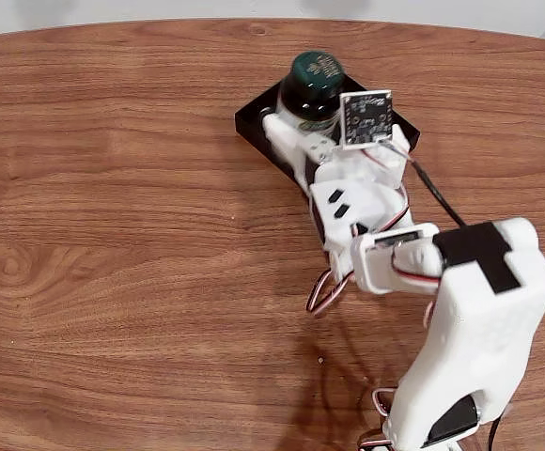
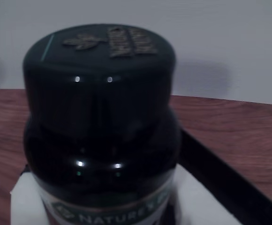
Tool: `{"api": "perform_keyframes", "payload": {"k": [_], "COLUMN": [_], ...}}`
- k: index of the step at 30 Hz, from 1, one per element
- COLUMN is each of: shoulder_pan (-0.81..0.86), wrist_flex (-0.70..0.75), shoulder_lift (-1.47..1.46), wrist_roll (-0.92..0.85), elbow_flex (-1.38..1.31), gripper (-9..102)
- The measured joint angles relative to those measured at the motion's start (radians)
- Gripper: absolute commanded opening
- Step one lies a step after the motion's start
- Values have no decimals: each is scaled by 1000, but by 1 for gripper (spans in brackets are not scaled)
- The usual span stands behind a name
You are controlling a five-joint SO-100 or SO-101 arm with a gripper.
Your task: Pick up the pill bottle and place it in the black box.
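1. Pill bottle (image 1: 312, 91) stands upright over the black box (image 1: 254, 119), at its far side (cap up).
2. Gripper (image 1: 303, 127) fingers flank the bottle, seemingly clamped; contact unclear.
3. Left: release, withdraw.

- In the fixed view we see bright, even light on the counter (image 1: 113, 235), sharp throughout, with a soft arm shadow low at centre.
- In the wrist view we find it dim and bluish; the pill bottle (image 2: 101, 126) is blurred (too close), with small paired glints.
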Motion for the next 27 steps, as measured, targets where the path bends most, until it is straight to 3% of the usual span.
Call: {"api": "perform_keyframes", "payload": {"k": [27], "shoulder_pan": [35], "wrist_flex": [58], "shoulder_lift": [-172], "wrist_roll": [34], "elbow_flex": [-170], "gripper": [17]}}
